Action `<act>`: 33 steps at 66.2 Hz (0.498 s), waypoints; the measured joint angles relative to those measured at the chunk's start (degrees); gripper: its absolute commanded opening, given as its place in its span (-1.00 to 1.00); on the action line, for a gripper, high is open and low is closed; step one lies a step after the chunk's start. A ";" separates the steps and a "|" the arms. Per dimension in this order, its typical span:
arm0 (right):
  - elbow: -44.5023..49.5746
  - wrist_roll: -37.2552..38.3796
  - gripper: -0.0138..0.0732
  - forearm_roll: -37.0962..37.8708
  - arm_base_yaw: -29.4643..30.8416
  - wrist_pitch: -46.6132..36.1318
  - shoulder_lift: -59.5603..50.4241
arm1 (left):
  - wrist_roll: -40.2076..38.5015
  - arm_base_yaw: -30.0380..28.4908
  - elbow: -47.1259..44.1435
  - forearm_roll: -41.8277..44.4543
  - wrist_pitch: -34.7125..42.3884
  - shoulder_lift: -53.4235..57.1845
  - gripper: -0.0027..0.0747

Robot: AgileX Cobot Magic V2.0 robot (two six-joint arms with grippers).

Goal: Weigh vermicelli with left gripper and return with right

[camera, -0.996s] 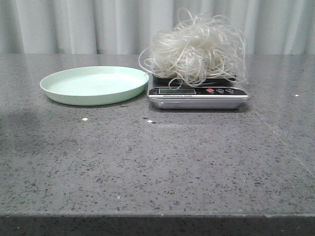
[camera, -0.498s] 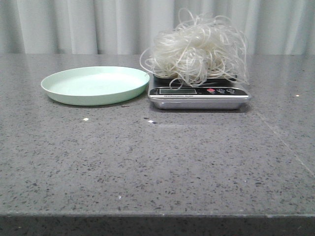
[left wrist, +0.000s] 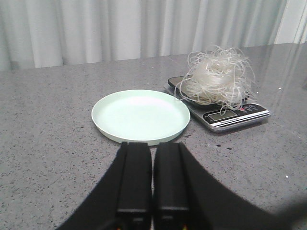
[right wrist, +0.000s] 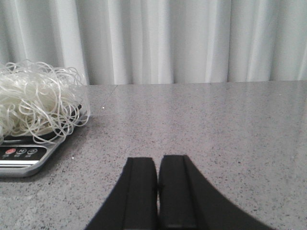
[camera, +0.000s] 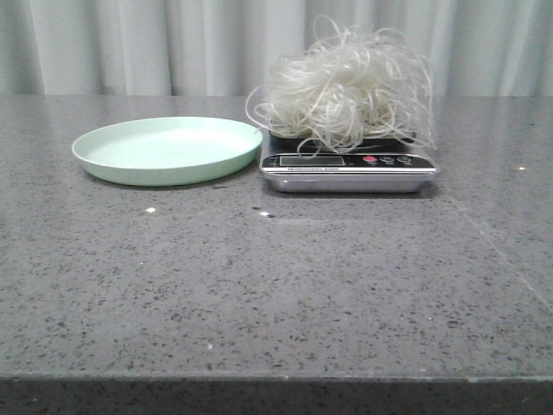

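Both closed: left gripper (left wrist: 152, 179), right gripper (right wrist: 158, 191). Fluffy white vermicelli mound (camera: 346, 86) overhanging silver scale (camera: 348, 169); strands likely snagging, spilling before pale green plate (camera: 168, 150).

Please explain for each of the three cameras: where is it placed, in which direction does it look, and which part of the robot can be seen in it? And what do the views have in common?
Front view: sits at the robot's side of the table, faces forward toward the curtain; no part of the robot shows.
Left wrist view: sits on the left arm above the table, looks at the plate; the left gripper shows, shut.
Right wrist view: sits on the right arm, low, faces the curtain; the right gripper shows, shut.
Shared: all three show the vermicelli on the scale.
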State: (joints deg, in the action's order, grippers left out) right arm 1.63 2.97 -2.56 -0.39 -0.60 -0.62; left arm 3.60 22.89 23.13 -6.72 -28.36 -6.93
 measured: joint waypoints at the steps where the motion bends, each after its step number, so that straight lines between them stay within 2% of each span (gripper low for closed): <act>1: 0.00 0.00 -0.25 0.00 0.00 -0.30 0.00 | 0.00 0.00 0.00 0.00 0.00 0.00 -0.60; 9: -0.24 0.00 -0.25 -1.54 0.00 -4.12 0.00 | 0.00 0.00 0.00 0.00 0.00 0.00 -0.60; 17: -5.08 0.00 -0.25 -2.98 0.00 0.60 1.29 | 0.00 0.00 0.00 -0.09 0.40 0.00 -0.60; 33: -19.16 0.00 -0.25 -3.97 0.00 7.56 18.86 | 0.00 0.00 0.00 -0.09 1.64 0.00 -0.60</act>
State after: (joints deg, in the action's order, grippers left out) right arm -17.53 2.97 -6.53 -0.39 6.96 18.24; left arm 3.60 22.89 23.13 -6.81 -26.71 -6.93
